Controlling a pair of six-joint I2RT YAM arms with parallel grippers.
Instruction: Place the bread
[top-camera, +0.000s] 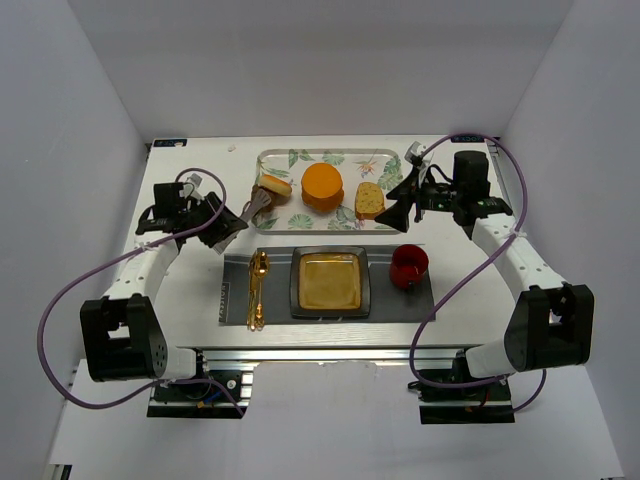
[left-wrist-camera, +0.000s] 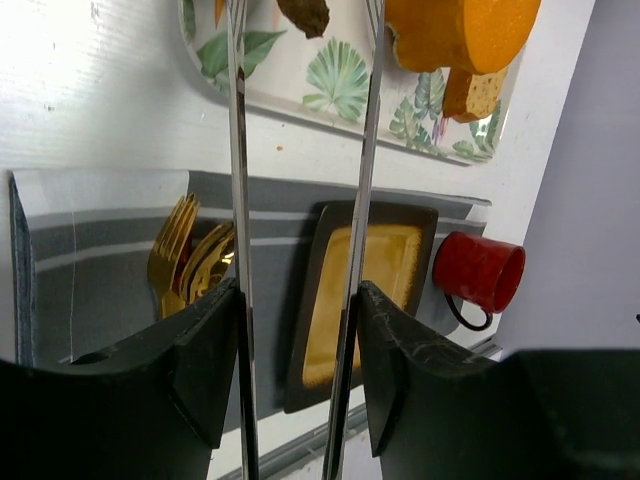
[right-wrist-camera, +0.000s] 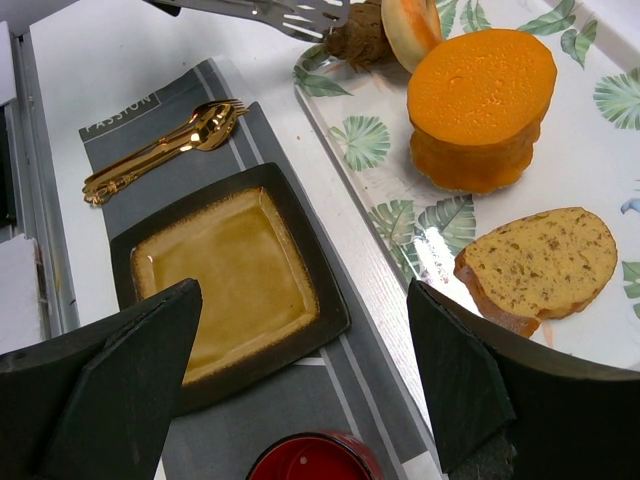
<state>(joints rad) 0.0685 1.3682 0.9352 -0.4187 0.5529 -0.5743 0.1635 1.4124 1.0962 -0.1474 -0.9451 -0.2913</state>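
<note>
Bread slice (top-camera: 369, 200), one, on one tray (top-camera: 340, 222); left claw (left-wrist-camera: 298, 340) tight on tongs (left-wrist-camera: 238, 200); right claw (top-camera: 400, 200) wide.

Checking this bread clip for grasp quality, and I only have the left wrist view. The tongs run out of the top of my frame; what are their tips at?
Observer: In the top view the tongs end at a small bun on the left end of the tray. I cannot tell whether they pinch it.
Operator: Where is the other arm?
Observer: The right hand hangs open at the tray's right end, holding nothing.
Operator: Any other bread near it?
Observer: Yes, a bread slice lies on the tray just beside that hand.
</note>
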